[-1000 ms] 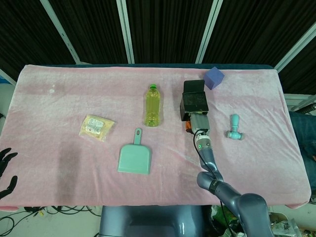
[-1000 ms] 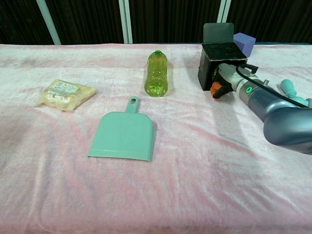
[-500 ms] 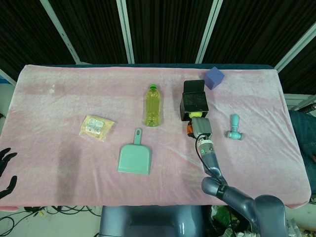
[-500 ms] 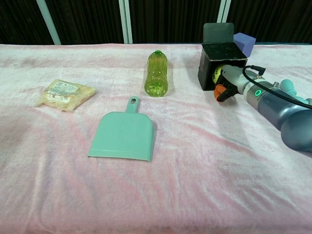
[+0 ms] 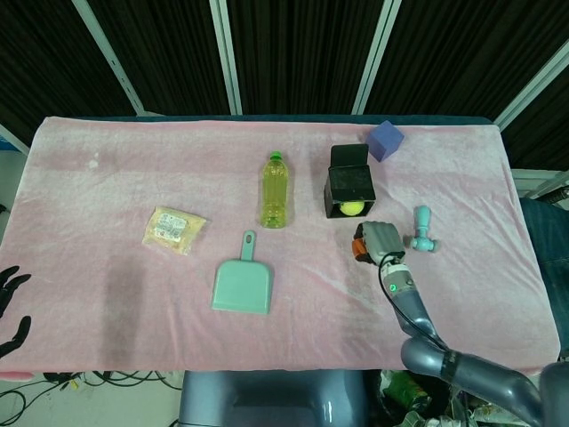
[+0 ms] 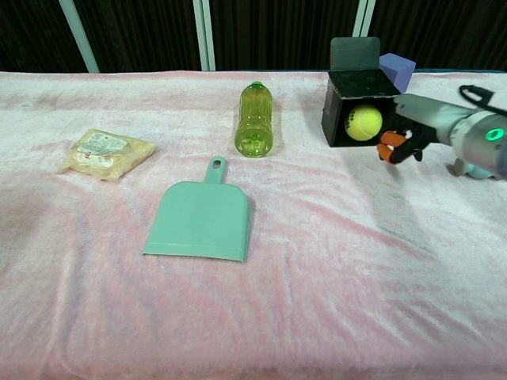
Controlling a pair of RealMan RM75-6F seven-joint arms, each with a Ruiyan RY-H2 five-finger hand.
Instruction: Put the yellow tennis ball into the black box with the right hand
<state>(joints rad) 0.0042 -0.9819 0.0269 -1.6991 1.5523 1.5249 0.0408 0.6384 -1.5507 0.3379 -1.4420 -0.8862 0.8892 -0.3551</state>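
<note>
The yellow tennis ball [image 5: 353,208] [image 6: 364,123] sits inside the black box [image 5: 349,181] [image 6: 355,87], in the opening that faces me. The box's lid flap stands up behind it. My right hand [image 5: 375,240] [image 6: 408,131] hangs just in front and to the right of the box, apart from the ball and holding nothing. Its orange-tipped fingers [image 6: 390,147] point forward, nearly level with the cloth. My left hand [image 5: 9,307] shows only at the lower left edge of the head view, off the table, with its dark fingers spread.
On the pink cloth lie a yellow-green bottle [image 5: 275,189] [image 6: 254,119], a teal dustpan [image 5: 242,282] [image 6: 202,218] and a snack packet [image 5: 173,229] [image 6: 103,152]. A purple cube [image 5: 385,140] [image 6: 398,68] stands behind the box; a teal handle-shaped object [image 5: 422,229] lies right of the hand.
The right hand has let go of the ball and drawn back to the right, away from the box opening. The ball now shows fully inside the box.
</note>
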